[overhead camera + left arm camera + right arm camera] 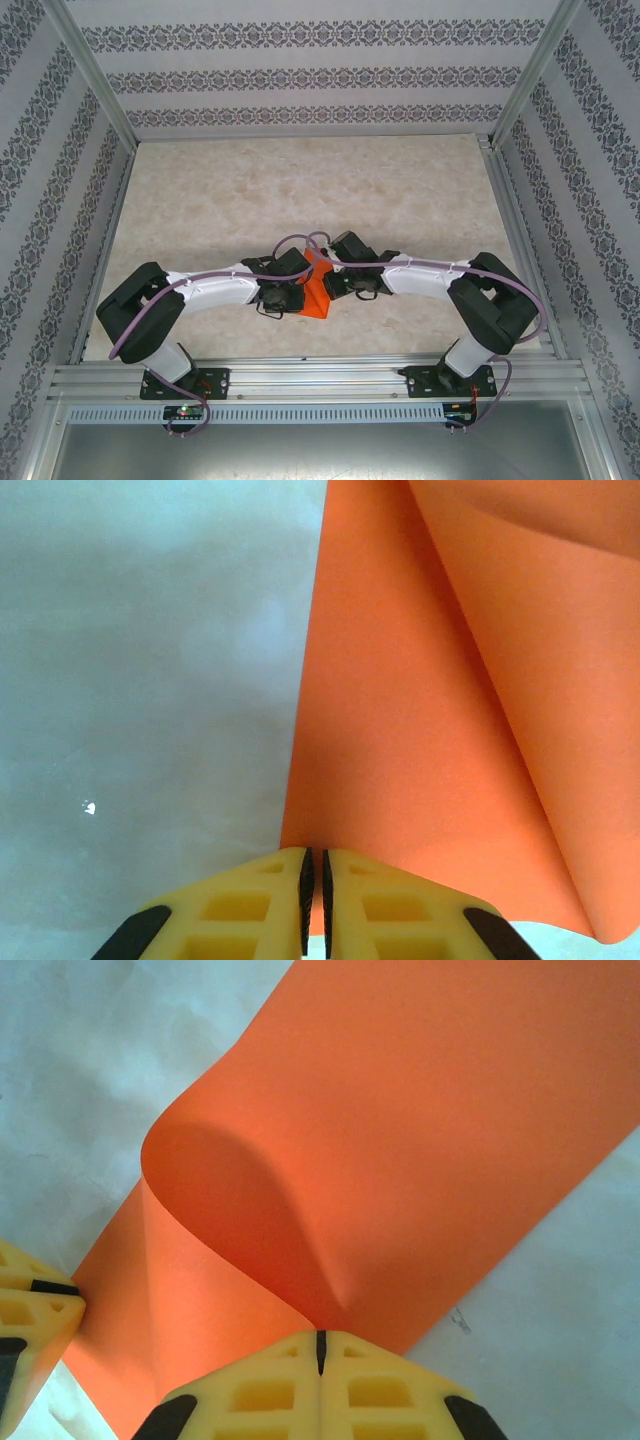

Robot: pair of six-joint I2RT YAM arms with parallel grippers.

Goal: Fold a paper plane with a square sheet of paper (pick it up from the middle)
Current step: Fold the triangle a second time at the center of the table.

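The square sheet of paper [316,290] is bright orange-red and lies partly folded on the table between my two grippers. My left gripper [287,297] comes from the left. In the left wrist view its tips [314,856] rest at the near edge of the paper [420,730], with only a thin slit between the pads. I cannot tell whether paper is in that slit. My right gripper [340,284] is shut [321,1336] on a flap of the paper [400,1110], which curls up and over from its tips. One left fingertip [30,1310] touches the sheet's edge.
The beige marbled table [300,190] stretches away behind the arms. Patterned walls [320,75] close it in on three sides. A metal rail [320,375] runs along the near edge at the arm bases.
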